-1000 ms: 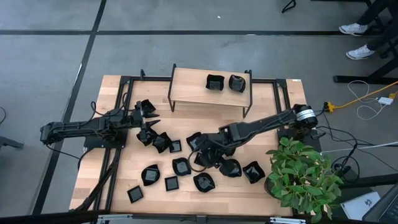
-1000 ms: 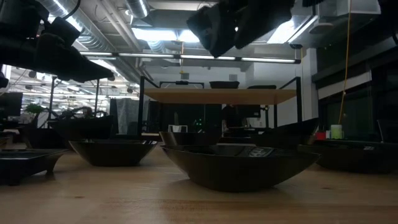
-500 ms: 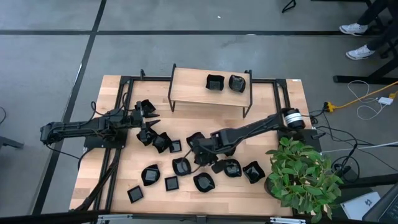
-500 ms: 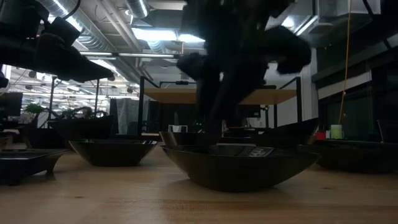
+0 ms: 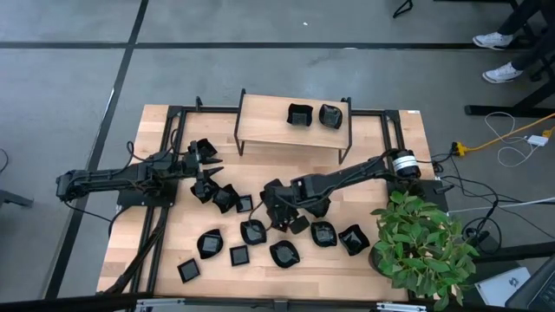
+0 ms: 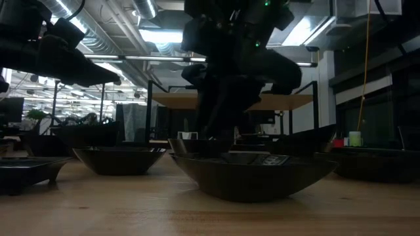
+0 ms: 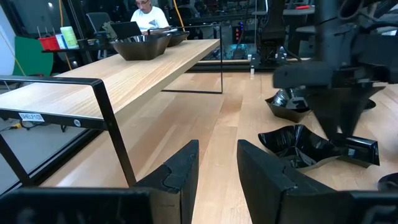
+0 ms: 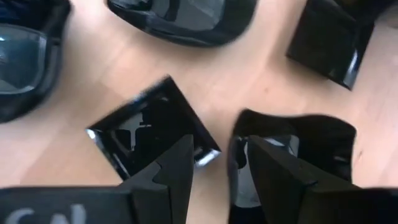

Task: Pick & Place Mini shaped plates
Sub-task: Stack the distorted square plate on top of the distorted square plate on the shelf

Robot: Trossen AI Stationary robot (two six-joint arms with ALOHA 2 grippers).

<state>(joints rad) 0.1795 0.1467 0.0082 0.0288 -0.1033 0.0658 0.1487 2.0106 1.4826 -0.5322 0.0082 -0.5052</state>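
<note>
Above the cluster of mini shaped plates (image 5: pixel 251 230) scattered mid-table, the right gripper (image 5: pixel 276 205) hangs with fingers parted and nothing held, apparently lining up on a wavy-edged plate (image 8: pixel 292 155), while the left gripper (image 7: pixel 216 168), also open and unladen, waits beside the wooden shelf (image 5: pixel 269 130) bearing two plates.

**Around the Work Surface**

A light wooden table (image 5: pixel 173 243) stands on a grey floor (image 5: pixel 69 87) crossed by dark lines. At its far edge sits a raised wooden shelf (image 5: pixel 269 128) on a black metal frame. A leafy green potted plant (image 5: pixel 422 244) occupies the table's right near corner. Yellow and white cables (image 5: pixel 512 139) trail across the floor beside it. A person's white shoes (image 5: pixel 496 41) and dark-trousered lower legs show at the top right (nothing more of them). Another person in a white top (image 7: pixel 148 15) sits beyond the shelf.
</note>
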